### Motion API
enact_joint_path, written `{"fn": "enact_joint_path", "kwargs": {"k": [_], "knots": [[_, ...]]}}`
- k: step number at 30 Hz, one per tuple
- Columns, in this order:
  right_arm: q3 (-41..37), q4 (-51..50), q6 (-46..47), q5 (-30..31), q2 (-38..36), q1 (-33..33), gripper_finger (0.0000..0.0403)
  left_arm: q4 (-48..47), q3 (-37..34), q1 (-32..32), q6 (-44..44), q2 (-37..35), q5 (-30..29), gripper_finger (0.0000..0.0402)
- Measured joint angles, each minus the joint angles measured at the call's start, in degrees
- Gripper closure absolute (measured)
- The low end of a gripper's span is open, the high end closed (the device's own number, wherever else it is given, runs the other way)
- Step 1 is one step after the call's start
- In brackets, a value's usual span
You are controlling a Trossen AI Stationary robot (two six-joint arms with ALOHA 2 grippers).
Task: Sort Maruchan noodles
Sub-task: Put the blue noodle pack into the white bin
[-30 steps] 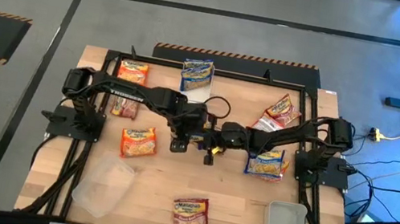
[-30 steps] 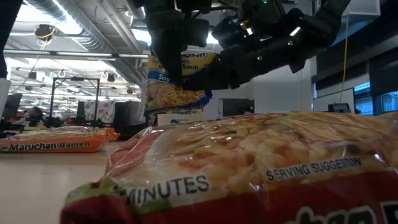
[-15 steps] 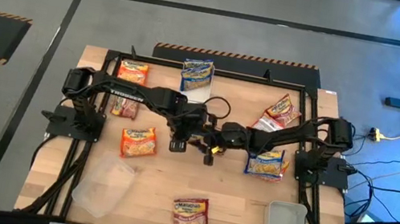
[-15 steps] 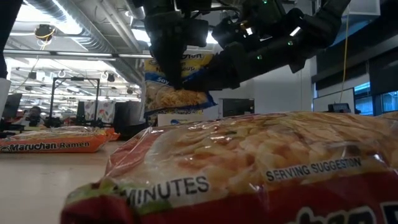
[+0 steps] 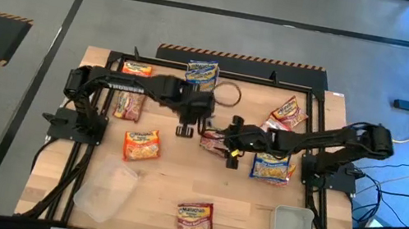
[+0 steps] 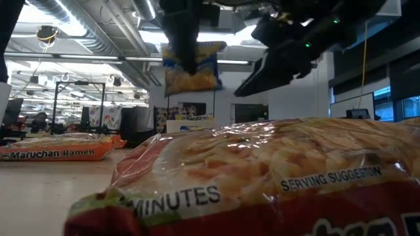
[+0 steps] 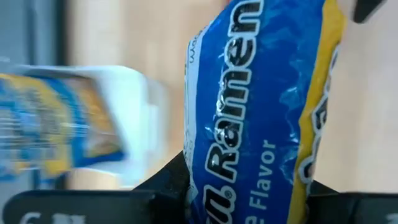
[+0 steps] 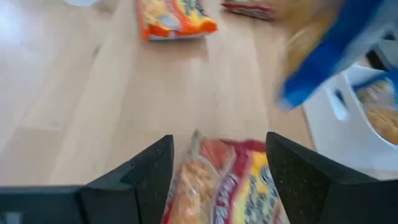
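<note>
Two end effectors at mid-bench: my left end effector (image 7: 249,186) is clamped on a blue Maruchan ramen packet (image 7: 261,93) hanging lengthwise above the bench (image 5: 241,195), while my right end effector (image 8: 217,162), fingers apart, hovers over a red packet (image 8: 230,180).

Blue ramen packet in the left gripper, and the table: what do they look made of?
The blue ramen packet looks like thin glossy plastic film: it shows bright glints and creases where the left gripper pinches it. The table looks like pale matte wood, with plank seams and faint grain.
</note>
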Motion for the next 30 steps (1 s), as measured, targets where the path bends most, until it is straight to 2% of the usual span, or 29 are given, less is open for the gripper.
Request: {"fn": "enact_joint_path", "kwargs": {"k": [4, 9, 14, 18, 23, 30], "knots": [[-5.9, 5.6, 2.5, 1.6, -3.9, 0.0, 0.0164, -1.2, 4.8, 3.9, 4.3, 0.0, -2.0, 0.0298], [-11.1, 13.7, 4.3, 1.2, -5.0, 0.0, 0.0164, 0.6, 6.0, 12.0, 9.9, -0.1, -1.5, 0.0298], [-12.8, 15.1, 4.8, 1.2, -5.0, 0.0, 0.0164, 3.0, 5.9, 20.4, 11.7, 1.3, 5.2, 0.0298], [-12.8, 15.4, 4.6, 1.2, -5.0, 0.0, 0.0164, 6.4, 5.8, 24.4, 13.3, 3.1, 8.9, 0.0298], [-12.8, 15.6, 4.5, 1.1, -5.0, 0.0, 0.0164, 6.7, 5.7, 26.7, 13.5, 6.5, 12.0, 0.0298], [-12.8, 15.1, 4.4, 1.1, -4.9, -0.1, 0.0164, 6.4, 5.7, 26.7, 15.0, 12.2, 12.2, 0.0298]]}}
